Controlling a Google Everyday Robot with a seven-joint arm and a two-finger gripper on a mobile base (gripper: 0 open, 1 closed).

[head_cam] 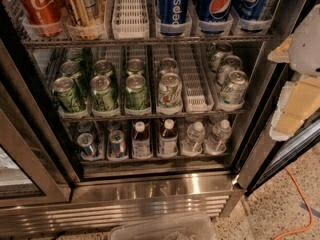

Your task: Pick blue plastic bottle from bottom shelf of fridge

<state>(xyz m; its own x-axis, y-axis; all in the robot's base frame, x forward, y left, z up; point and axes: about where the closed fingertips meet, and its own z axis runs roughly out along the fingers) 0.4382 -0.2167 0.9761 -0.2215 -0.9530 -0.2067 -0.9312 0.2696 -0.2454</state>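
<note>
The blue plastic bottle (168, 138) stands upright on the bottom shelf (150, 159) of the fridge (150, 204), long axis vertical, white cap up, dark liquid above a pale label whose print I cannot read. It sits well to the left of the gripper (295, 99) and lower in my view. A second bottle of the same kind (141, 141) stands a small gap away on its far side from the gripper, and beyond that stand two small silver cans (117, 144), tops tipped toward me. Between the task bottle and the gripper are two clear water bottles (192, 138) with white caps.

One rack up, level with the gripper and left of it, are rows of green cans (136, 91); I cannot make out their brand. Above the gripper's height, blue cans read "pepsi" (172, 9), and farthest left a red Coca-Cola can (40, 6) stands beside a gold can (82, 6).

The gripper hangs at the right edge, outside the shelves, touching nothing; I cannot tell whether it is apart or together.
</note>
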